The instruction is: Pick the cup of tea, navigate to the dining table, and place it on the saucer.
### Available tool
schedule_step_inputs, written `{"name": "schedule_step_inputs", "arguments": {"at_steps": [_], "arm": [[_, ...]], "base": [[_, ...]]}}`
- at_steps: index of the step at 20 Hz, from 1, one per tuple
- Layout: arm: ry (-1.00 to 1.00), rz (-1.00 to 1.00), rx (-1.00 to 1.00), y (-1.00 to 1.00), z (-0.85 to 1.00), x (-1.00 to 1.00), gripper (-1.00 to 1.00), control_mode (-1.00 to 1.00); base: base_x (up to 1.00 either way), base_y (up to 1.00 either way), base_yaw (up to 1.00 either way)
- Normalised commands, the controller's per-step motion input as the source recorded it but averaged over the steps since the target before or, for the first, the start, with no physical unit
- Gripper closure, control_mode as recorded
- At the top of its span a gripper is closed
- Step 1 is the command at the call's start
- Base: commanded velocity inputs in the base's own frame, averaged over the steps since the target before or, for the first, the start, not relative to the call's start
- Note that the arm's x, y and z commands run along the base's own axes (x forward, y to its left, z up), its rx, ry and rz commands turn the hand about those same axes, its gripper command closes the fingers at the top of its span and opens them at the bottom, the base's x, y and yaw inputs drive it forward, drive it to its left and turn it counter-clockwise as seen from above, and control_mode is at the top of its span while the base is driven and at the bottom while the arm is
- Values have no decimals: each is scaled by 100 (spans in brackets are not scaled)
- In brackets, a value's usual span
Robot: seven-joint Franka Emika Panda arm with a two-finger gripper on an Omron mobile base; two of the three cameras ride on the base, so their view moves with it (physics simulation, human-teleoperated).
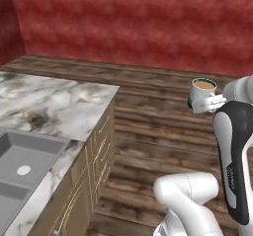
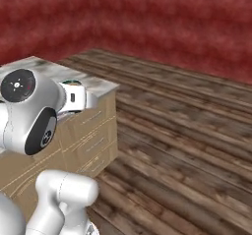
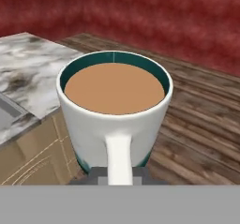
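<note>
Red walls and wooden floor surround a marble tabletop point(image 1: 54, 101) with a grey sink point(image 1: 22, 161). Fingers point(image 3: 117, 175) clench the handle of the white, teal-banded cup of tea point(image 3: 115, 110), brim-full, held upright above the floor.

We see our arm point(image 1: 232, 146) rising at the frame's lower right, gripper point(image 1: 210, 103) clamped tight at mid-right, held level.
</note>
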Motion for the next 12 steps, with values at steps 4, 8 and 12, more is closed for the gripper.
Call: {"name": "schedule_step_inputs", "arguments": {"at_steps": [4, 8, 12], "arm": [[0, 0, 0, 0, 0, 0, 100, 100], [0, 0, 0, 0, 0, 0, 100, 100], [0, 0, 0, 0, 0, 0, 100, 100]], "base": [[100, -18, 0], [100, -25, 2], [100, -35, 12]]}}
